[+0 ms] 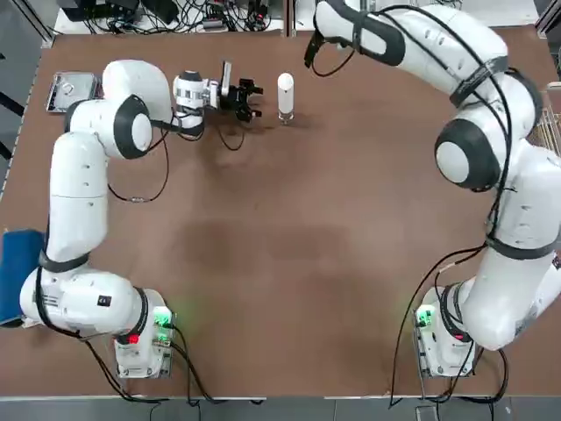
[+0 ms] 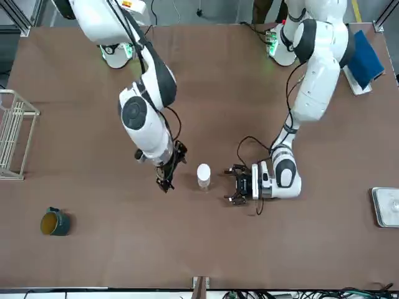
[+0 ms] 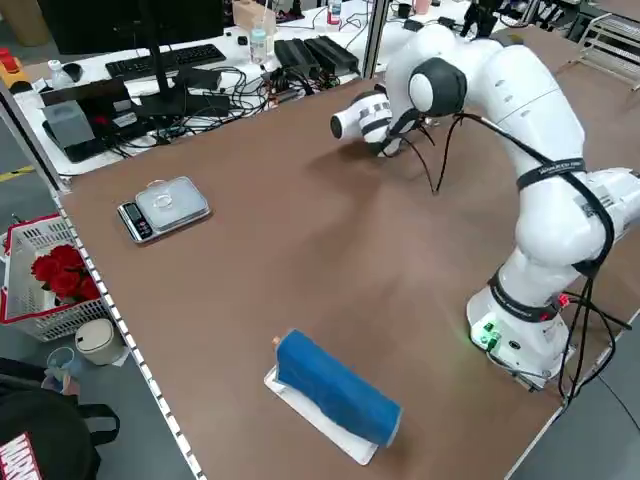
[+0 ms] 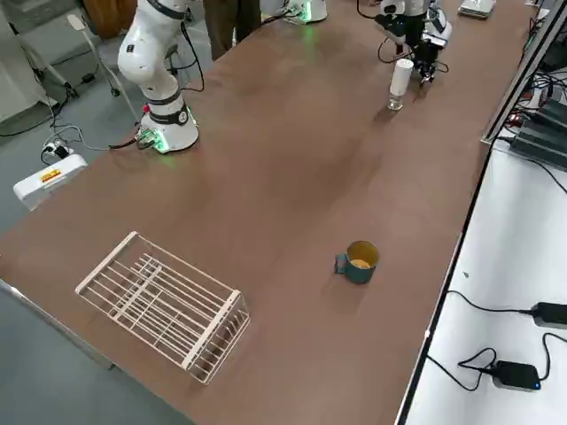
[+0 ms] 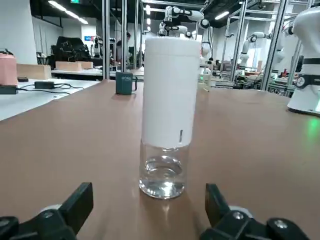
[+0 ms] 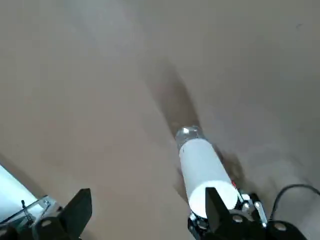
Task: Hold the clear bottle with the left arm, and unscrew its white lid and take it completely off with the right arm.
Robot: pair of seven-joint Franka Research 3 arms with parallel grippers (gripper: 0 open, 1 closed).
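1. Black-fingered left gripper (image 1: pixel 252 98) lies low on the table (image 1: pixel 280 246), spread wide, just beside the clear bottle (image 5: pixel 163 176) but not touching

2. Upright between both arms stands the bottle, its white lid (image 1: pixel 286 90) screwed on

3. Right gripper (image 2: pixel 166 176) hovers just beside the lid, fingers apart, holding nothing

4. Risk, as I judge it: twisting before the left fingers clamp would spin or topple the narrow bottle
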